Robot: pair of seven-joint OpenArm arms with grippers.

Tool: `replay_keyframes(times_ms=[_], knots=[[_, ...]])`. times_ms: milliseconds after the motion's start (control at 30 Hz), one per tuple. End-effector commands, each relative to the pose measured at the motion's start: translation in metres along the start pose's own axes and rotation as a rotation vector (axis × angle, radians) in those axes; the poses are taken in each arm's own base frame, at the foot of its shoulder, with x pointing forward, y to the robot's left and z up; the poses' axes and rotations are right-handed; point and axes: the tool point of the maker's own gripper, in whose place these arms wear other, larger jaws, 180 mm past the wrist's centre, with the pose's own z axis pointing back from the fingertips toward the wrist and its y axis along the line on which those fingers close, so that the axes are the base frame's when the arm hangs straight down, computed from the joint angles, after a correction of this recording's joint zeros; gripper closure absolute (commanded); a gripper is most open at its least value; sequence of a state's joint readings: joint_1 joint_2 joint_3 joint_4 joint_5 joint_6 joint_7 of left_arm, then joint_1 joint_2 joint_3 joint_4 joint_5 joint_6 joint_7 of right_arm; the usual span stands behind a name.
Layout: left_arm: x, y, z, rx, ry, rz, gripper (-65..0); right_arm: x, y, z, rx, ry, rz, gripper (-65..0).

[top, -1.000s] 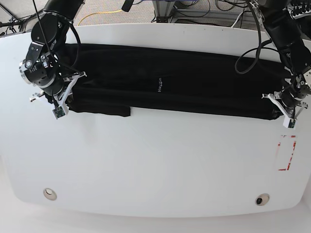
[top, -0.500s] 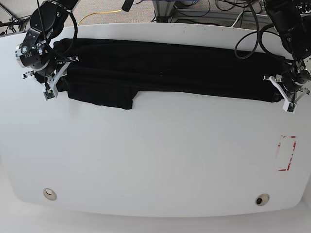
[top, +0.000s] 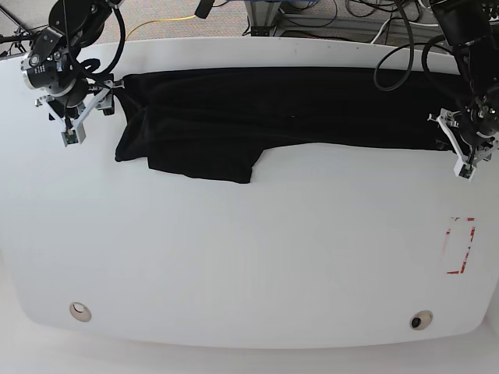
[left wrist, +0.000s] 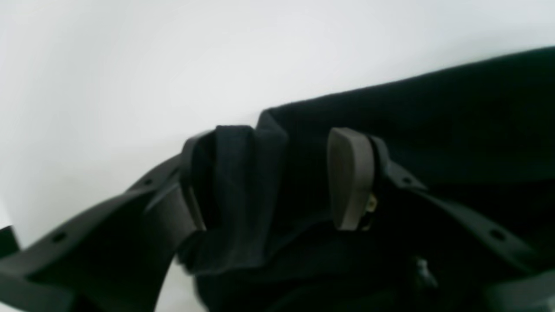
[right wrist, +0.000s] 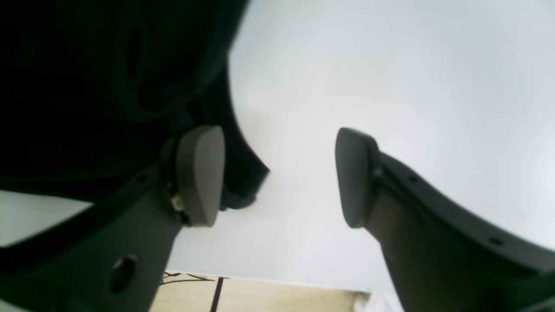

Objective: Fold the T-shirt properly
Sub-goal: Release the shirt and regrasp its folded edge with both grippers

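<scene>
Far left of the base view: right hand (top: 75, 117) at the far-left edge of the white worktop (top: 249, 257), just beside the end of the T-shirt (top: 257, 109). In the right wrist view, fingers spread wide with bare worktop in the gap (right wrist: 279, 177); one pad (right wrist: 199, 173) touching the edge of the black fabric (right wrist: 108, 86), the other pad (right wrist: 353, 177) well clear, nothing pinched between them.

Across the middle: T-shirt stretched as a long dark band along the far edge of the worktop, reaching from one hand to the other. A flap of fabric hanging toward the near side at its left part, with a slanted lower edge. No printed word legible on the cloth; surface reads as plain black.

Far right: left hand (top: 463, 148) at the right end of the band. In the left wrist view, fingers apart (left wrist: 277, 177), a bunched fold of the T-shirt (left wrist: 243, 195) lying in the gap and draped against one finger, the other pad (left wrist: 349, 177) bare and off the fold; grip released, cloth only resting there.

Near right of the worktop: red rectangular outline mark (top: 460, 246), no lettering readable. Two small round fittings (top: 79, 312) near the front edge.
</scene>
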State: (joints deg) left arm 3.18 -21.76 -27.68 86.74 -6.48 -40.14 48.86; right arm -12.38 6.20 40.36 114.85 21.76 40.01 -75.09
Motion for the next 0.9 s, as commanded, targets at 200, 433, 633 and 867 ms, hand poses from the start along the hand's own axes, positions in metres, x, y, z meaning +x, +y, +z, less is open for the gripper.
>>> replay_keyframes(times_ms=[200,433,633,867], knots=[[0.07,0.037,0.055,0.141,-0.164,-0.05,-35.7,0.051,0.065,0.002,0.267,-0.182,0.049,-38.5],[0.061,0.035,0.036,0.107,-0.075,-0.028,-35.1,0.066,0.11,-0.013,0.395,-0.206,0.053,-34.4],[0.006,0.035,0.032,0.145,0.1,-0.057,-35.1,0.058,0.124,-0.036,0.433,-0.145,0.056,-10.1],[-0.05,0.03,0.036,0.13,0.171,-0.022,-35.1,0.029,0.131,-0.062,0.413,-0.043,0.076,-5.7]])
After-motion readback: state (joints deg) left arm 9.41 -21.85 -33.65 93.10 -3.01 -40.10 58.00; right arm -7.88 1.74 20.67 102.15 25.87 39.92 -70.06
